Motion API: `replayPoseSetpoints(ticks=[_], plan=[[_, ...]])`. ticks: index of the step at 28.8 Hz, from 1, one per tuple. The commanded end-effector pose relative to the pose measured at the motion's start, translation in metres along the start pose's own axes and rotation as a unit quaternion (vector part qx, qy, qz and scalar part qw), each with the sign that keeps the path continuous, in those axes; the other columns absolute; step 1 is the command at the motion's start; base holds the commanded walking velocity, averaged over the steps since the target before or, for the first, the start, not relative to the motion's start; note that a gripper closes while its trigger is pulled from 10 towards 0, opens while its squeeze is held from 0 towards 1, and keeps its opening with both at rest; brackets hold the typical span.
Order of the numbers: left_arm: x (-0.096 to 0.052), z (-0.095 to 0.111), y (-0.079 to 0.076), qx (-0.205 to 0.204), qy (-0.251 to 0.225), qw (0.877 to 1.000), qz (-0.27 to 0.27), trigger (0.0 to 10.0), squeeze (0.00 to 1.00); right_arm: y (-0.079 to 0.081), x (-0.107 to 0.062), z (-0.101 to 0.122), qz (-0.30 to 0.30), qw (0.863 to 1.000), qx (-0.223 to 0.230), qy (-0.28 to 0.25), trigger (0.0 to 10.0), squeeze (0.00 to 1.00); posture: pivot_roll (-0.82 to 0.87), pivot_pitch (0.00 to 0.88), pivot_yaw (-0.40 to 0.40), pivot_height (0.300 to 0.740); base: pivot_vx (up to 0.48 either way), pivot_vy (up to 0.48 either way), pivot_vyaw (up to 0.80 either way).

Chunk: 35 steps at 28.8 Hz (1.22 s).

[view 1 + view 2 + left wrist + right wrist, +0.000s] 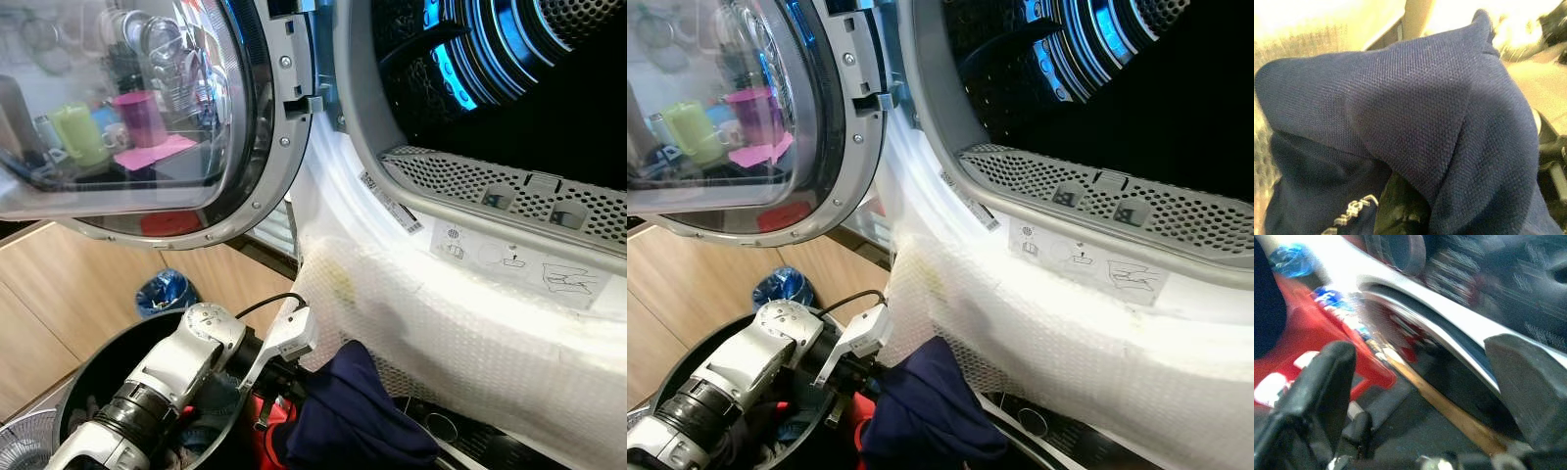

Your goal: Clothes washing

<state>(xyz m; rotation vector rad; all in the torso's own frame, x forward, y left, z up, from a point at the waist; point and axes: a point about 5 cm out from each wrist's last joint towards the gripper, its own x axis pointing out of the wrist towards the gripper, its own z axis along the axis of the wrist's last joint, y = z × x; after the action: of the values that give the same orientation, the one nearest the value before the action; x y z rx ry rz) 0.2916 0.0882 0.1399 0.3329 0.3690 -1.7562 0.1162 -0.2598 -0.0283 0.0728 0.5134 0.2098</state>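
A navy garment [355, 409] hangs lifted to the right of a black laundry basket [103, 367], just below the machine's open front. My left arm [196, 352] reaches across over the basket, and its gripper is buried in the navy cloth and shut on it. In the left wrist view the same navy fabric [1415, 122] drapes right over the fingers. The dark drum [509, 88] gapes open above and to the right. My right gripper [1420, 396] is open, its black fingers [1317, 382] wide apart with nothing between them, low down near something red.
The round glass door [147, 108] swings wide to the left. White bubble wrap [441, 333] covers the machine's lower lip. A red thing stands to the right of the basket. A blue bag [162, 292] sits on the wooden floor, and a fan grille [24, 441] is at the lower left.
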Motion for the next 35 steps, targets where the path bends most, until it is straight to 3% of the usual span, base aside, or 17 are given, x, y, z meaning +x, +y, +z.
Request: replayPoseSetpoints(ticks=[1, 3, 4, 7, 10, 13, 16, 19, 22, 26, 35], plan=[[-0.001, -0.007, 0.0, 0.004, 0.019, 1.0, 0.01, 0.0, 0.0, 0.003, -0.014, 0.015, 0.059, 0.998, -0.02, -0.009, 10.0, 1.0, 0.01, 0.0, 0.119, 0.74, 0.0, 0.0, 0.0], [0.001, -0.01, 0.0, 0.004, 0.023, 1.0, 0.01, 0.0, 0.0, 0.003, -0.033, 0.022, 0.103, 0.994, -0.045, 0.005, 10.0, 1.0, 0.0, 0.0, 0.116, 0.74, 0.0, 0.0, 0.0], [0.004, -0.011, 0.0, 0.004, 0.026, 1.0, 0.009, 0.0, 0.0, 0.005, -0.053, 0.031, 0.144, 0.987, -0.067, 0.023, 10.0, 1.0, 0.0, 0.0, 0.114, 0.74, 0.0, 0.0, 0.0], [0.006, -0.013, 0.0, 0.004, 0.029, 1.0, 0.009, 0.0, 0.0, 0.008, -0.062, 0.039, 0.165, 0.983, -0.076, 0.027, 10.0, 1.0, 0.0, 0.0, 0.114, 0.74, 0.0, 0.0, 0.0], [0.018, -0.015, 0.003, 0.009, 0.027, 0.999, 0.017, 0.0, 0.0, 0.025, -0.074, 0.049, 0.226, 0.968, -0.092, 0.054, 10.0, 1.0, -0.02, 0.0, 0.109, 0.74, 0.0, 0.0, 0.0], [0.026, -0.013, 0.005, 0.016, 0.017, 0.999, 0.025, 0.0, 0.0, 0.036, -0.068, 0.058, 0.229, 0.967, -0.102, 0.048, 10.0, 1.0, -0.02, 0.0, 0.105, 0.74, 0.0, 0.0, 0.0], [0.041, -0.008, 0.007, 0.019, -0.006, 0.999, 0.034, 0.0, 0.0, 0.046, -0.051, 0.068, 0.208, 0.973, -0.099, 0.017, 10.0, 1.0, -0.02, 0.0, 0.104, 0.74, 0.0, 0.0, 0.0], [0.053, -0.007, 0.01, 0.02, -0.009, 0.998, 0.051, 0.0, 0.0, 0.058, -0.048, 0.067, 0.228, 0.969, -0.09, 0.023, 10.0, 1.0, -0.01, 0.0, 0.102, 0.74, 0.0, 0.0, 0.0], [0.069, -0.005, 0.006, 0.021, -0.028, 0.998, 0.048, 0.0, 0.0, 0.064, -0.039, 0.065, 0.202, 0.975, -0.087, 0.029, 10.0, 1.0, -0.02, 0.003, 0.102, 0.74, 0.0, 0.0, 0.0], [0.084, -0.002, 0.005, 0.026, -0.038, 0.997, 0.056, 0.0, 0.0, 0.077, -0.04, 0.064, 0.226, 0.972, -0.06, 0.032, 10.0, 1.0, -0.02, 0.009, 0.099, 0.74, 0.0, 0.0, 0.0], [0.113, 0.012, -0.001, 0.035, -0.068, 0.995, 0.069, 0.0, 0.0, 0.085, -0.027, 0.071, 0.191, 0.98, -0.055, 0.012, 10.0, 1.0, -0.03, 0.012, 0.097, 0.74, 0.0, 0.0, 0.0]])
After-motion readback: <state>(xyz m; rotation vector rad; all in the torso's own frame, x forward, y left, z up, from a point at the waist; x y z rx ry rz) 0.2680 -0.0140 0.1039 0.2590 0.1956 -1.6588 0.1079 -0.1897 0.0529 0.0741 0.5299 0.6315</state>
